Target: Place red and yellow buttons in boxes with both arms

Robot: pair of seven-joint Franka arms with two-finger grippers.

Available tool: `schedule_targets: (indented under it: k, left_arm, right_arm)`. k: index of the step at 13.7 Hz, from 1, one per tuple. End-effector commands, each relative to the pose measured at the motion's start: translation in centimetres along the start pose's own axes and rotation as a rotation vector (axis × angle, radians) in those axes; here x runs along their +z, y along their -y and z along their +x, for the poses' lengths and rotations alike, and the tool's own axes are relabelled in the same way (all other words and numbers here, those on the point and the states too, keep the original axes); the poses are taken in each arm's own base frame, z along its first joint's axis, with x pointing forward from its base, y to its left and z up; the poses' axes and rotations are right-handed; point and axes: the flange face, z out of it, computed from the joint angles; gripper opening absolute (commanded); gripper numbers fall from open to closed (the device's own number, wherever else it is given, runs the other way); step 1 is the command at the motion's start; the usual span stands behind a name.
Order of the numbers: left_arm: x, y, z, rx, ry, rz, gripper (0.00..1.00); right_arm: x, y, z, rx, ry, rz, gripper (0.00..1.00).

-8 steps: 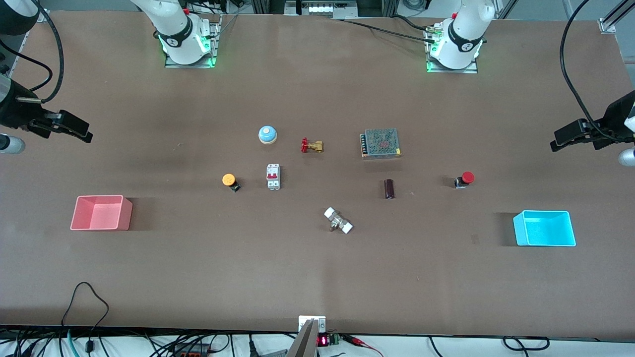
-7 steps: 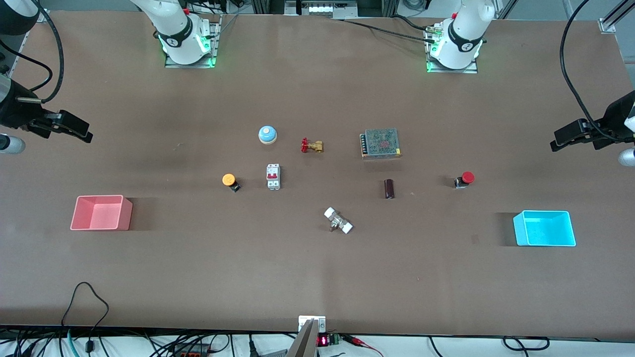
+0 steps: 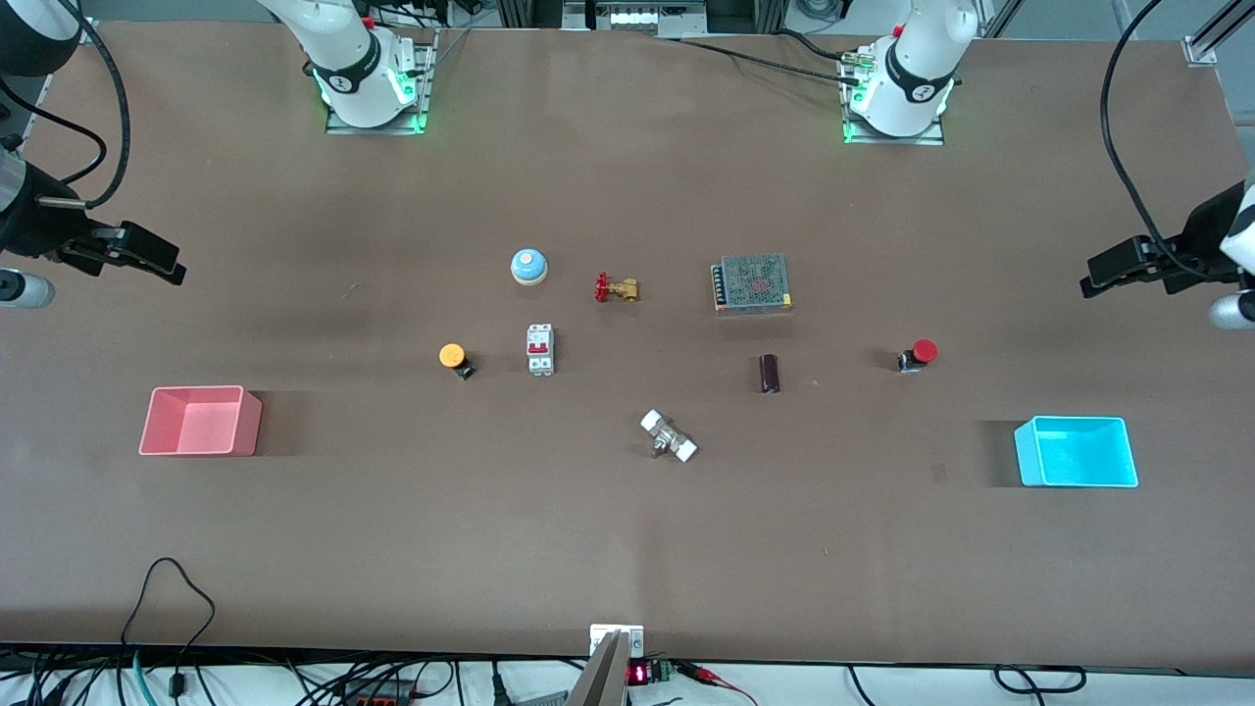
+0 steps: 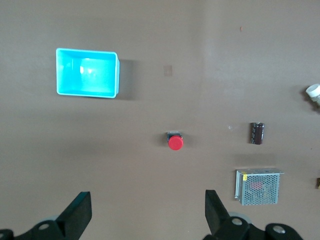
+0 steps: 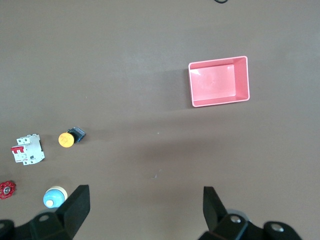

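Observation:
The red button point(image 3: 919, 354) stands upright on the table toward the left arm's end; it also shows in the left wrist view point(image 4: 175, 142). The orange-yellow button point(image 3: 454, 358) lies toward the right arm's end, beside a breaker; it shows in the right wrist view point(image 5: 68, 138). The cyan box point(image 3: 1077, 452) point(image 4: 88, 73) and the pink box point(image 3: 200, 421) point(image 5: 218, 81) are empty. My left gripper point(image 3: 1100, 274) point(image 4: 148, 212) is open and empty, high over the table's left-arm end. My right gripper point(image 3: 162, 258) point(image 5: 146, 207) is open and empty over the right-arm end.
Between the buttons lie a blue-and-white bell point(image 3: 528, 266), a red-handled brass valve point(image 3: 616, 288), a white breaker point(image 3: 540, 349), a metal mesh power supply point(image 3: 752, 282), a dark capacitor point(image 3: 770, 374) and a white-ended fitting point(image 3: 669, 436).
Both grippers have barely moved. Nothing on the table has moved.

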Motion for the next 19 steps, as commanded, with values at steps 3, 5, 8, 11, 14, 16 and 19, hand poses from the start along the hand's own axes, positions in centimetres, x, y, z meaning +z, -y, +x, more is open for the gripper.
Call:
schedule_targets:
  k: [3, 5, 8, 11, 14, 16, 19]
  left_arm:
    - [9.1, -0.1, 4.6, 0.003, 0.120, 0.026, 1.00]
    - [13.4, 0.2, 6.4, -0.004, 0.151, 0.014, 1.00]
    - [19.9, -0.2, 7.9, 0.000, 0.196, 0.014, 1.00]
    - [26.5, -1.1, 6.8, 0.016, 0.184, 0.012, 1.00]
    - [31.5, -2.3, 5.0, 0.031, 0.150, 0.012, 1.00]
    - [33.2, -2.6, 4.1, -0.006, 0.151, -0.033, 1.00]
    - [35.5, -3.0, 2.6, 0.005, 0.153, -0.038, 1.00]
  right_arm:
    - [2.5, 3.7, 0.6, -0.087, 0.037, -0.003, 1.00]
    - [4.4, 6.2, 0.5, -0.116, 0.084, -0.010, 1.00]
    - [6.7, 8.5, 0.2, -0.149, 0.095, -0.010, 1.00]
    - [9.6, 9.6, 0.3, -0.129, 0.060, 0.002, 1.00]
    - [12.5, 12.7, -0.6, -0.064, 0.034, -0.004, 1.00]
    - [15.0, 13.6, -1.2, -0.048, -0.005, 0.000, 1.00]
    - [18.3, 16.7, -2.8, -0.081, -0.064, 0.023, 1.00]
